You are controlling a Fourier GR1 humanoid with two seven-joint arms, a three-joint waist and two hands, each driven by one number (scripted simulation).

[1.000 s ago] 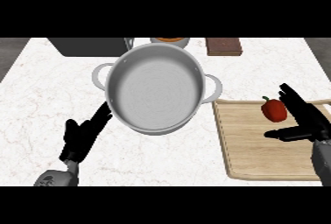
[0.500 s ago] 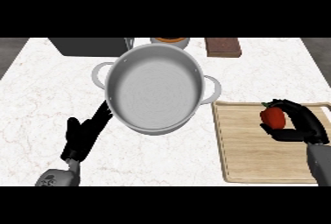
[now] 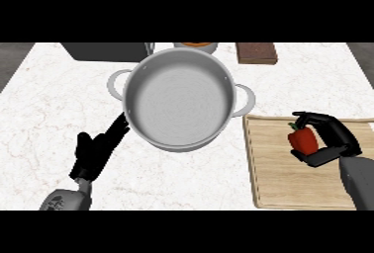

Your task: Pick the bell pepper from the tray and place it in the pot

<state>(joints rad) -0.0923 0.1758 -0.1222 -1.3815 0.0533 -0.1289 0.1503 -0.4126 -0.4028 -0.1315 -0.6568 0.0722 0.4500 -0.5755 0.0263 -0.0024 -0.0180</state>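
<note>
A red bell pepper (image 3: 302,141) with a green stem is over the wooden tray (image 3: 292,183) at the right, and my right hand (image 3: 332,138) is curled round it from the right side. The large grey pot (image 3: 179,101) with two side handles stands in the middle of the counter, with nothing inside. My left hand (image 3: 96,150) rests open at the lower left, fingers pointing up toward the pot's left side without touching it.
A dark box (image 3: 106,50) sits at the back left. Behind the pot is a bowl with something orange (image 3: 196,46), and a brown block (image 3: 257,53) lies at the back right. White marble counter (image 3: 44,108) stretches left of the pot.
My right hand went from open beside the pepper to curled round it, and the pepper has shifted slightly toward the front of the tray. The left hand stayed still.
</note>
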